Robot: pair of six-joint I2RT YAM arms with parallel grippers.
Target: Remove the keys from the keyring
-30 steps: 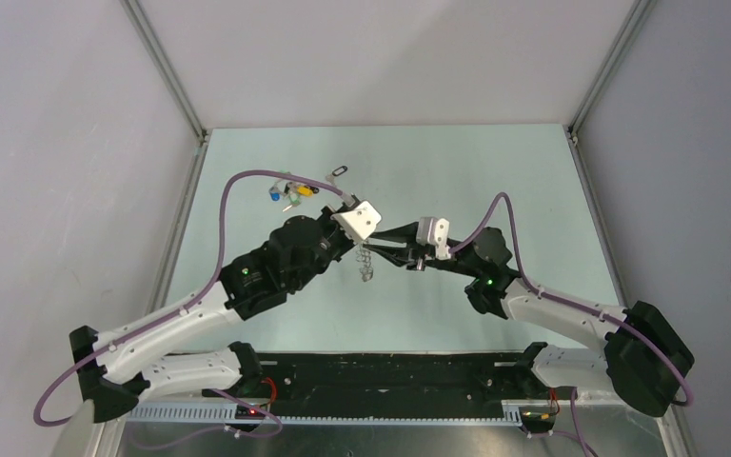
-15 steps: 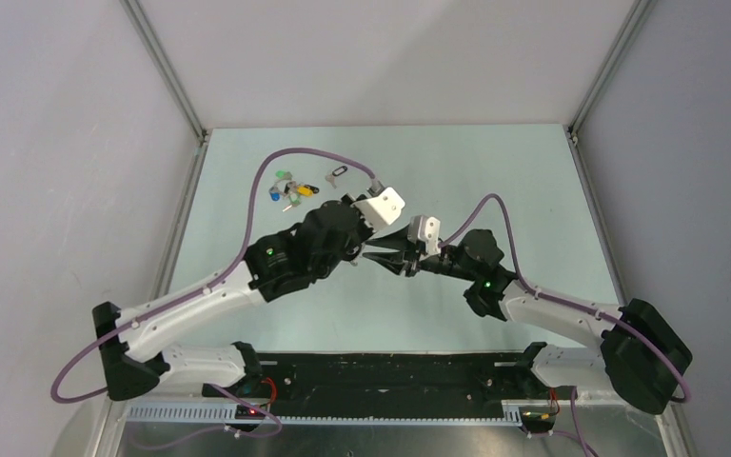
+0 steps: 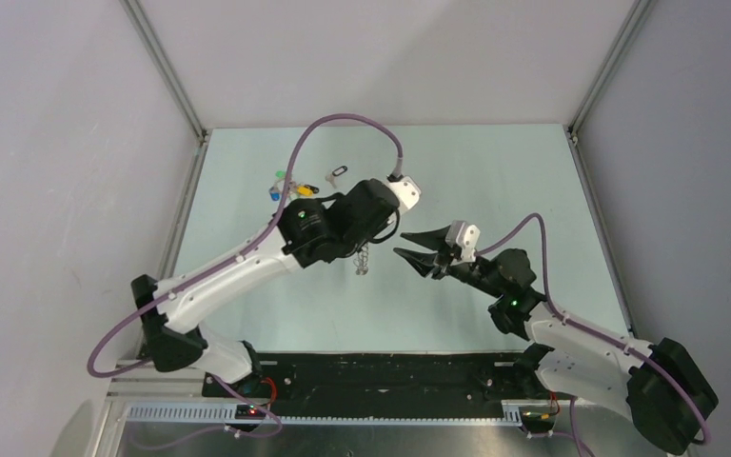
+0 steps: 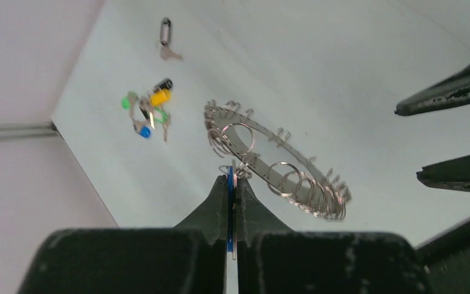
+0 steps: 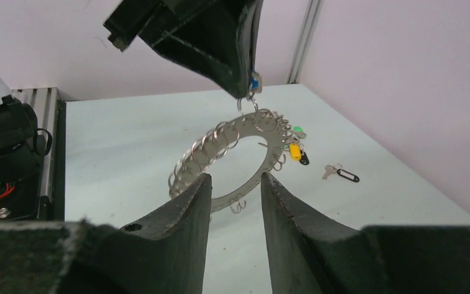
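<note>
Half a second ago the two tools met at mid-frame in the top view; since then they have drawn apart. The right tool (image 3: 403, 244) has backed off toward the right, and the left arm has swung its wrist up toward the far side. The keyring (image 3: 364, 259) now shows between them, near the middle of the pale counter (image 3: 495, 171).

Nearest, the right tool is spread, with its two dark fingers (image 5: 186, 208) well apart. In its own view the keyring appears through the gap, further off and not touched.

Just left of its tips, the left tool (image 4: 231, 179) is pressed together on a small blue tab (image 5: 254, 80) at the top edge of the keyring, so the flat grey hoop hangs from it, tilted. Small silver rings are strung along the hoop as a fringe, bunched thickest at its lower end. That end hangs clear of the counter.

Further back, toward the upper left of the top view, a bunch of keys with green, yellow and blue caps (image 3: 290, 188) lies on the counter, well apart from the hoop. Beyond it, slightly right, a single key with a black tag (image 3: 336, 174) lies by itself.
</note>
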